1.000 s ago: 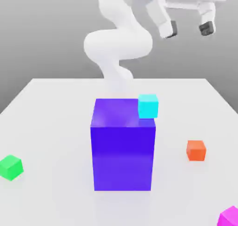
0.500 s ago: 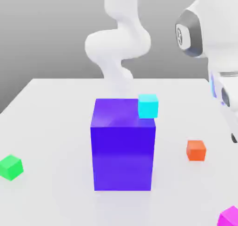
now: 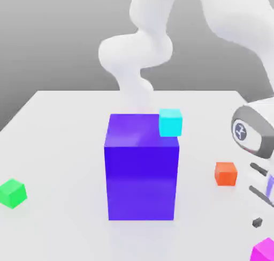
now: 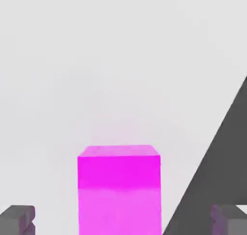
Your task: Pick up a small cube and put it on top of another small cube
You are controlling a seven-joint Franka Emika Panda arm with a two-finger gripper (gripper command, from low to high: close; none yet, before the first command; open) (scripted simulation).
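— While the arm bends down from the back of the table (image 3: 64, 126), where does its hand sit?

— Low at about four o'clock from the big blue-violet block (image 3: 141, 169), at the exterior view's right edge, wrist angled downward. One dark fingertip (image 3: 257, 222) shows just above the small magenta cube (image 3: 264, 250).

— And the jaws?

— In the hand view, the gripper (image 4: 123, 219) is spread wide, a grey pad (image 4: 17, 219) on each side of the magenta cube, with gaps between. Nothing is gripped.

— Where does that cube lie?

— On the table at about five o'clock from the block.

— Other cubes?

— A cyan cube (image 3: 170, 121) on the block's top corner, an orange cube (image 3: 226, 173) at three o'clock, a green cube (image 3: 12, 193) at nine.
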